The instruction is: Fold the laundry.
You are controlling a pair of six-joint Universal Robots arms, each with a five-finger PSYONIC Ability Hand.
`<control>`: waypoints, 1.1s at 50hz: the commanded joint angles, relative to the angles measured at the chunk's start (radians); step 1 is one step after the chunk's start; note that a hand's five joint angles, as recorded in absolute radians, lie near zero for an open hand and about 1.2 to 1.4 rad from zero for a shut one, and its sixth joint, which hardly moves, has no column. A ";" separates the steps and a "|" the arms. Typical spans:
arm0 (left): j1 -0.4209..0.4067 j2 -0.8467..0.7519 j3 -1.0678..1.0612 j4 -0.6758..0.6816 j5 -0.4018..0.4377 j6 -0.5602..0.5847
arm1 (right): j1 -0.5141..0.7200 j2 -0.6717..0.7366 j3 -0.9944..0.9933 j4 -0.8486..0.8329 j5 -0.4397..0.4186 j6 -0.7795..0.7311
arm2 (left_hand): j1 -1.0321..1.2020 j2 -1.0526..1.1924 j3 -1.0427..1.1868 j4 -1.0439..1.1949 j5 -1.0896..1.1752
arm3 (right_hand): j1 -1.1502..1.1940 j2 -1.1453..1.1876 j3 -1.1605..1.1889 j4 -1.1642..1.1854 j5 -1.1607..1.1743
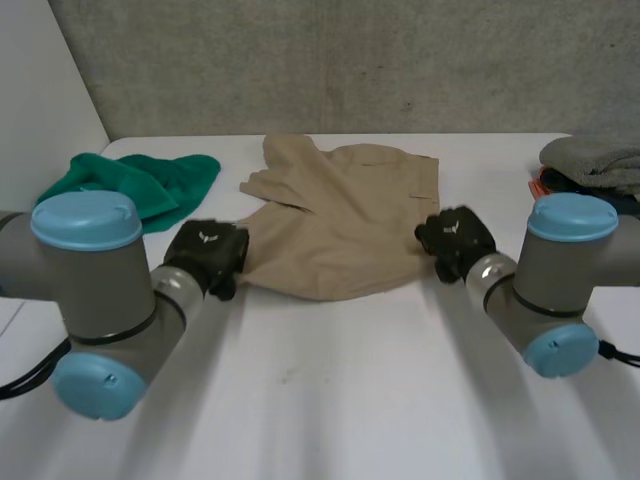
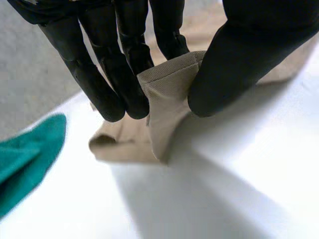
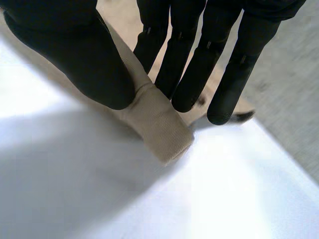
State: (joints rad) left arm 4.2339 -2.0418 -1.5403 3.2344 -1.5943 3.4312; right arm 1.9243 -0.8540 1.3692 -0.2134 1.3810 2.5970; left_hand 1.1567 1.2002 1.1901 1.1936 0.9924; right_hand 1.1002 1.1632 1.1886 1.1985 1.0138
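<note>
Left arm (image 1: 95,290) and right arm (image 1: 555,285) come in from the left and right sides over the white desk (image 1: 330,400), grey joints, light-blue caps.

Left hand (image 1: 207,255): at the near-left corner of the beige woven garment (image 1: 340,220). Wrist view: thumb (image 2: 239,64) on one side and fingers (image 2: 114,84) on the other, pinching a raised fold of the garment's edge (image 2: 167,94). The fold stands up off the desk between them and the rest trails down onto the desk.

Right hand (image 1: 455,238): at the garment's right edge, close to its near corner. Wrist view: thumb (image 3: 84,59) pressed against a doubled-over bit of edge (image 3: 154,119), fingers (image 3: 189,74) closing on it from the other side. That's a pinch too. The doubled edge touches the desk at its low end.

The garment lies mid-desk between the two hands. It is mostly flat with a rounded near edge, and its far-left part is bunched and creased.

Crumpled green cloth (image 1: 140,185): far left of the desk, just beyond the left hand and apart from the garment. It also shows beside the left hand in the wrist view (image 2: 25,159).

Folded grey cloth (image 1: 595,160): far right, on top of darker items I can't make out.

Grey concrete wall (image 1: 350,60) runs behind the desk.
</note>
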 commanded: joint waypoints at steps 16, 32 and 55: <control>-0.009 0.537 -0.210 -0.620 0.097 0.232 | 0.015 -0.390 0.142 0.669 -0.039 -0.250 | 0.240 0.196 0.206 0.203 0.229 | 0.296 0.233 0.208 0.198 0.208; -0.044 0.252 0.008 -0.321 -0.030 0.209 | 0.127 -0.082 -0.011 0.140 0.088 -0.040 | 0.240 0.196 0.206 0.203 0.229 | 0.296 0.233 0.208 0.198 0.208; -0.038 0.117 0.086 -0.326 -0.079 0.121 | -0.050 -0.477 0.151 0.528 -0.029 -0.038 | 0.240 0.196 0.206 0.203 0.229 | -0.732 -0.795 -0.820 -0.830 -0.820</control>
State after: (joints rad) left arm 4.1807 -1.9280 -1.4429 2.9092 -1.6865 3.5550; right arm 1.9456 -1.2786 1.4408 0.1683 1.4564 2.6387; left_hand 1.1567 1.2002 1.1901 1.1937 0.9924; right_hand 0.2744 0.2786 0.2789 0.2772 0.1071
